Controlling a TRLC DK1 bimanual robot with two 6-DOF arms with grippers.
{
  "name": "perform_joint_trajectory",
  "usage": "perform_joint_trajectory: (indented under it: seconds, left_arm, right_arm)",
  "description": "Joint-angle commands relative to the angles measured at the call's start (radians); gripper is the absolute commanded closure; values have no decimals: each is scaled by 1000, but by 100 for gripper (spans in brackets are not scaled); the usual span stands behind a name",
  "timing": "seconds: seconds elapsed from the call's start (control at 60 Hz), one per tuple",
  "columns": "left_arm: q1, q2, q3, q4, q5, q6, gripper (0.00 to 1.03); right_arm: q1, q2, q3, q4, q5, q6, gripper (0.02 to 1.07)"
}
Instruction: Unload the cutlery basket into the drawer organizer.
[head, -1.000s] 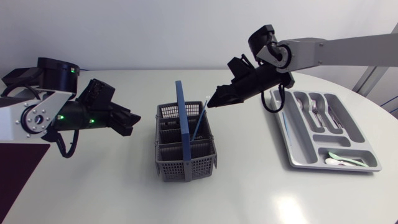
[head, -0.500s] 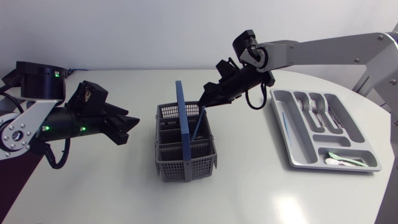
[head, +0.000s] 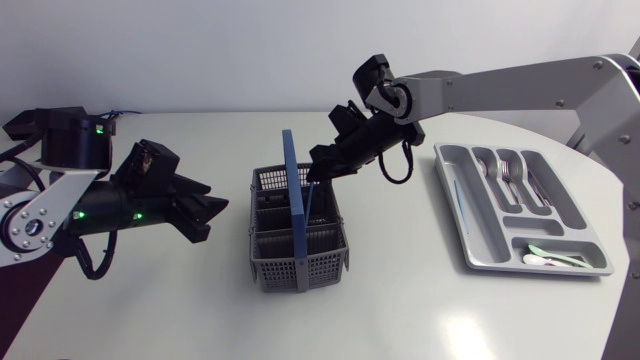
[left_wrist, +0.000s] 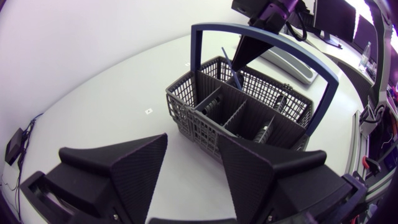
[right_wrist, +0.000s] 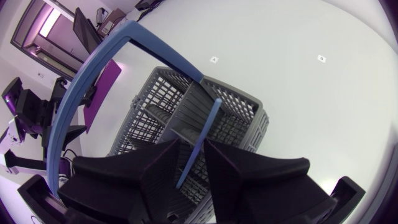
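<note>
Head view: right gripper (head: 314, 176) angled down over basket (head: 300, 262).

My left gripper (left_wrist: 191, 148) stands open. Straight ahead, at twelve o'clock, is the grey cutlery basket (left_wrist: 205, 127) with its blue handle (left_wrist: 261, 37). At its far side, one o'clock, my right gripper (left_wrist: 244, 61) meets a thin blue utensil (left_wrist: 229, 63).

Head camera overlooks the whole table (head: 420, 310). Wrist cameras peer past the left claw (left_wrist: 191, 142) and right claw (right_wrist: 193, 146) at the basket (head: 300, 268) just ahead, which all views share.
</note>
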Motion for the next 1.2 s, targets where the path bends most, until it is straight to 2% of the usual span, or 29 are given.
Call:
perform_joint_trajectory:
  seconds: [0.0,0.25,0.333,0.533,0.833,1.183]
  left_arm:
    - [-8,-5,-25,7,5,7,44]
    - [-12,-5,-29,10,5,7,44]
    - [-16,-5,-32,14,5,7,44]
    - [-20,-7,-35,16,5,5,44]
    - [-20,-13,-38,16,5,5,44]
    - [-25,-30,-49,14,5,-1,44]
  right_arm:
    - [13,12,-22,13,22,27,74]
    - [33,37,-31,43,71,36,75]
    - [39,32,-62,100,101,45,88]
    - [49,3,-119,171,121,54,96]
    - [55,-143,-211,230,147,56,97]
    - [65,-396,-309,301,233,56,97]
